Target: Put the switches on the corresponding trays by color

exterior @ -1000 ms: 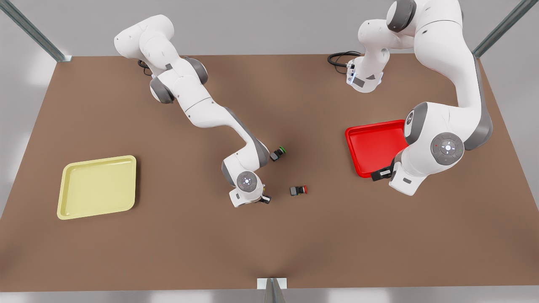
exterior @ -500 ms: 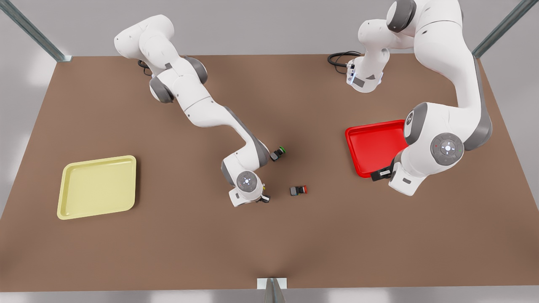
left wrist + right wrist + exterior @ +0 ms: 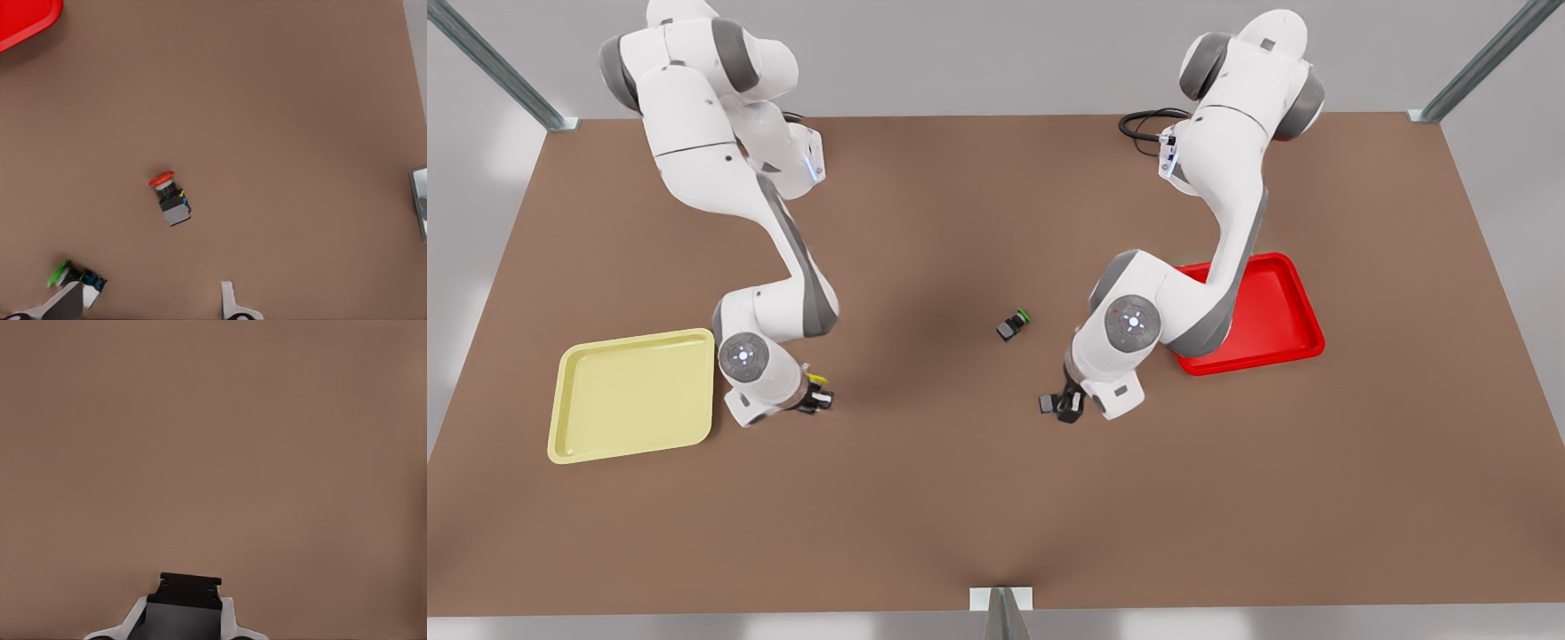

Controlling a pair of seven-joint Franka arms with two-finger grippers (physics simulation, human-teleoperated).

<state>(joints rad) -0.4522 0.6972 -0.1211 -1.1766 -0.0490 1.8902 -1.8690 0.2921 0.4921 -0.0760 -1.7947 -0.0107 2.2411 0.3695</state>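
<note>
The left claw (image 3: 1065, 407), fingers spread, hangs over the tiny red-capped push-button switch (image 3: 170, 199) near the green-capped switch (image 3: 1014, 322); a skewed closure could knock it away. The right claw (image 3: 815, 397), well apart from the green-capped switch, pinches the yellow-capped switch (image 3: 815, 380); an early release would miss the pale yellow plastic tray (image 3: 636, 336).

Three switches (image 3: 1013, 325), two trays (image 3: 633, 396), two arms (image 3: 783, 258) on one table (image 3: 960, 498)
</note>
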